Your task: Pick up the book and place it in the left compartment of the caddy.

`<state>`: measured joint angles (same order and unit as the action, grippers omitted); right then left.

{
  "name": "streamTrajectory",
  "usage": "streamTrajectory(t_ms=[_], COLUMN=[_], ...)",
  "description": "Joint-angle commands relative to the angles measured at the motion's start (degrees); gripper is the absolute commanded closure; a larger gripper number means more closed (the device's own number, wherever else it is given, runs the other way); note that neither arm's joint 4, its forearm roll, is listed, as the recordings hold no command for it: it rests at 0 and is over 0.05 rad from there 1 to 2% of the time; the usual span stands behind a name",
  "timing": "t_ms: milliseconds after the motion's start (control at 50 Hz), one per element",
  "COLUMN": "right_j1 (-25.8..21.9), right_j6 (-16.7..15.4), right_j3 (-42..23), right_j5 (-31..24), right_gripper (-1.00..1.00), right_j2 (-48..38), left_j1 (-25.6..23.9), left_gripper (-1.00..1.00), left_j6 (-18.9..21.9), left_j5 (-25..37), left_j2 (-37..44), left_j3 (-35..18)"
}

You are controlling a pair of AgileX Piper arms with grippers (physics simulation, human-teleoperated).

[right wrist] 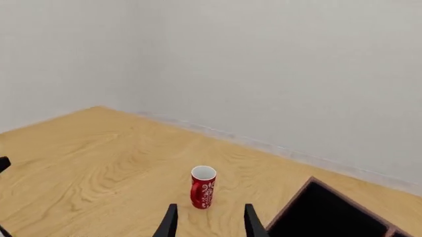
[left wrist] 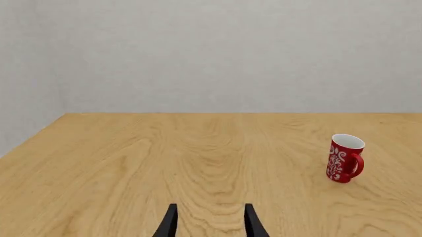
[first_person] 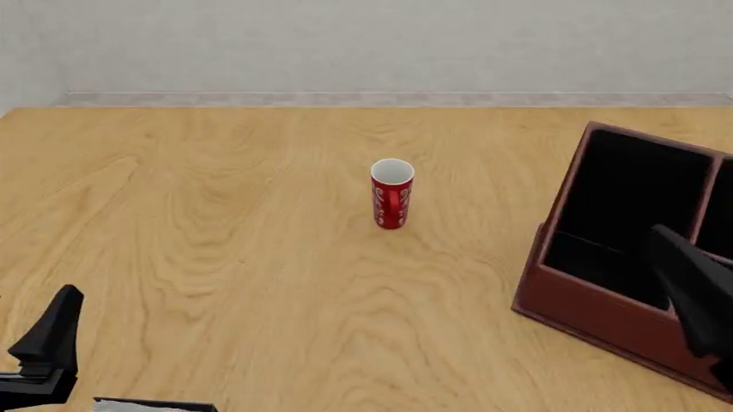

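Near the middle of the light wooden table (first_person: 229, 249) stands a tall red ceramic mug with a white pattern and white interior (first_person: 392, 194), upright, well apart from everything else. At the right side of the front view sits the large dark reddish-brown caddy with black interior and dividers (first_person: 572, 309), its wide left compartment (first_person: 624, 215) open to view with nothing visible inside it. The right gripper (right wrist: 209, 224) hangs high above the caddy's near edge, its two black fingers parted with only air between them, the mug and a corner of the caddy visible beyond. The left gripper (left wrist: 209, 224) sits low near the table's front left, fingers likewise spread and holding nothing, pointing across bare wood with the mug off to its right. The thick black hardcover book with white page edges (first_person: 154, 404) shows only as a sliver at the bottom edge of the front view, just beside the left arm.
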<state>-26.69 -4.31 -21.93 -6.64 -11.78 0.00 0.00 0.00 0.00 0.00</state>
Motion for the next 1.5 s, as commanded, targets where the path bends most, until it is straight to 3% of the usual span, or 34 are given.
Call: streamTrajectory(t_ms=[20,260,740,1500], right_j1=[-6.6,-13.8,-23.1,-29.5], right_j6=[0.8,1.2,1.0,1.8], right_j3=[-2.6,-4.5,-8.8,-14.2], right_j5=[1.6,4.5,7.6,10.2], right_gripper=[-1.00,-1.00,-1.00,-1.00], right_j2=[-5.0,-11.2,-21.8,-34.3], left_j1=[0.0,0.0,0.0,0.0], left_gripper=[-1.00,-1.00,-1.00,-1.00], left_j6=[0.0,0.0,0.0,0.0], left_j5=[0.0,0.0,0.0,0.0], left_j2=[0.0,0.0,0.0,0.0], left_j3=[0.0,0.0,0.0,0.0])
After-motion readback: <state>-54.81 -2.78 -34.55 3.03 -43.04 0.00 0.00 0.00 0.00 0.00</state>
